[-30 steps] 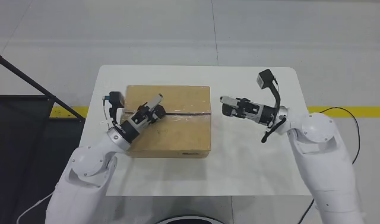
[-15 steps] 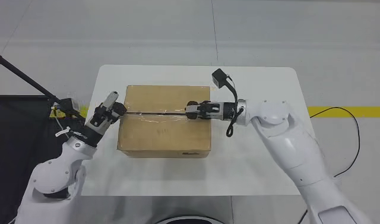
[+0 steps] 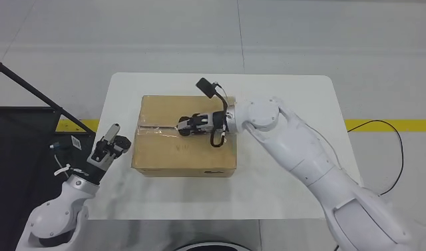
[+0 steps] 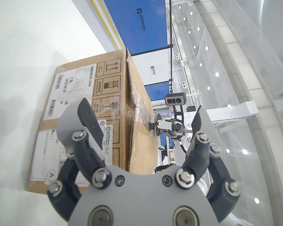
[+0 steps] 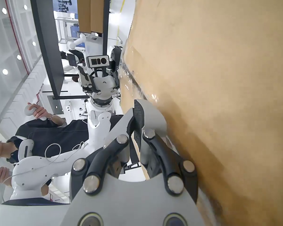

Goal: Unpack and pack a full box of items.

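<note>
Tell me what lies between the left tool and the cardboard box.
Nothing: in the top view a bare strip of white table separates the left tool from the box.

The brown cardboard box (image 3: 166, 111) looks matt and faintly fibrous. Clear plastic tape (image 4: 138, 104) along the box's top seam is glossy and wrinkled. White paper labels (image 4: 68, 88) on the box's side are smooth. Beneath the box, the white table (image 3: 286, 178) is smooth and matt.
</note>
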You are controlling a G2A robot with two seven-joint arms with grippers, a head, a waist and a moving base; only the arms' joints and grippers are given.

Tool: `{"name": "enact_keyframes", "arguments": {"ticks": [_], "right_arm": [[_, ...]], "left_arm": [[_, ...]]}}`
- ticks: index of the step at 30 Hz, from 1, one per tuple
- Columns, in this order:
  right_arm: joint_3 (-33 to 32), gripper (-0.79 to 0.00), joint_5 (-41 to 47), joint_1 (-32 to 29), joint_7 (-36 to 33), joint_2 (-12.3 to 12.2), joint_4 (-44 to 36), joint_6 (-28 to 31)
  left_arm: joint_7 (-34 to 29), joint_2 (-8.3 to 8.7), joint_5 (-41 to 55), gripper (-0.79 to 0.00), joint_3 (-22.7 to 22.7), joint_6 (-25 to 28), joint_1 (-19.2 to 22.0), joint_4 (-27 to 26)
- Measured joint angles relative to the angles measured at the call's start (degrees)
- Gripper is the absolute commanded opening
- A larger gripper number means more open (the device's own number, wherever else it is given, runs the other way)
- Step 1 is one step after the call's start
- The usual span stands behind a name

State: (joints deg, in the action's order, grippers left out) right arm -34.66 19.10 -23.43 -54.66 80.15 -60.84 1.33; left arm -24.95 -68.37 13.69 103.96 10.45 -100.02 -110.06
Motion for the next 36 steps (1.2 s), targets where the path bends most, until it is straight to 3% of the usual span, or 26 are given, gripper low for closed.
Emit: {"name": "enact_keyframes", "arguments": {"ticks": [6, 11, 36], "right_arm": [[1.81, -0.785, -0.88, 2.71, -0.39, 2.13, 4.35, 0.39], [0.94, -0.785, -1.58, 3.17, -3.88, 2.07, 4.89, 1.06], [-13.72, -0.785, -15.73, -6.40, -12.23, -6.27, -10.15, -5.85]], "left_arm": [[-0.31, -0.03, 0.14, 0.000, -0.80, 0.47, 0.30, 0.02], [-0.64, 0.01, 0.44, 0.000, -0.95, 0.32, 0.86, 0.23], [-0.93, 0.25, 0.74, 0.000, -1.08, -0.99, 3.68, 1.34]]}}
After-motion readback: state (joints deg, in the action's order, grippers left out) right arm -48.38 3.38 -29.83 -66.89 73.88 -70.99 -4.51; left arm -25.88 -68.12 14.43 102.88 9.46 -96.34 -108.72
